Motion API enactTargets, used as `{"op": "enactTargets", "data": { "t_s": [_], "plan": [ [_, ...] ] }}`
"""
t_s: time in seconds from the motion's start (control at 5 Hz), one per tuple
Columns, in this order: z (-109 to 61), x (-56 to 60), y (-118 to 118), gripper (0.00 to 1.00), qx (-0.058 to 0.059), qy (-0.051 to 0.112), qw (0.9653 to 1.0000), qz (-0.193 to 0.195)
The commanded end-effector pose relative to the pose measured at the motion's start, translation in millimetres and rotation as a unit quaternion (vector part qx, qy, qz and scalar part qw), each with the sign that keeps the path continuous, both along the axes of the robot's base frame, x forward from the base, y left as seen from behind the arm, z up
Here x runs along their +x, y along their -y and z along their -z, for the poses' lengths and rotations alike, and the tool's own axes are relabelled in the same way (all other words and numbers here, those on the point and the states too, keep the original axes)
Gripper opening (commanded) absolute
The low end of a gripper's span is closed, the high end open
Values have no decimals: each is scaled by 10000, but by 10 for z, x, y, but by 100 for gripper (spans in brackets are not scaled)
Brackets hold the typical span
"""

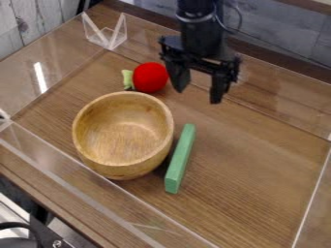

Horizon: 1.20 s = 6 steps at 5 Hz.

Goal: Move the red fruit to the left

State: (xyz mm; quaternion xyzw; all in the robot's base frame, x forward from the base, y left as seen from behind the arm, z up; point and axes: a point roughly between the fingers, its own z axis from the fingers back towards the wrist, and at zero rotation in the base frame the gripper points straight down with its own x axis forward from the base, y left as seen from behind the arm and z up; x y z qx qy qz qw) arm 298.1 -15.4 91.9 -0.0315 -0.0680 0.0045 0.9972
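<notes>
The red fruit (150, 77) is a small matte red ball with a light green leafy bit on its left side, lying on the wooden table just behind the wooden bowl (122, 135). My gripper (198, 83) hangs pointing down just right of the fruit, its black fingers spread open with nothing between them. The left finger stands close beside the fruit, and I cannot tell whether it touches it.
A flat green bar (180, 157) lies right of the bowl. Clear plastic walls (104, 33) fence the table on all sides, with a raised corner at the back left.
</notes>
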Motion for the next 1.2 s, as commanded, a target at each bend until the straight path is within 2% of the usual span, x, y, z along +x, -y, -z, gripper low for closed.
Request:
{"op": "enactTargets", "data": {
  "t_s": [0.0,0.2,0.4,0.6,0.8,1.0],
  "plan": [
    [-161,104,105,100,17,407,9991,116],
    [-189,86,113,100,54,450,9990,43],
    [-134,125,129,100,86,327,9988,357],
    [-1,102,79,100,123,220,9987,451],
    [73,107,-59,100,155,204,9985,481],
    [12,218,-183,100,211,259,9985,443]
  ]
}}
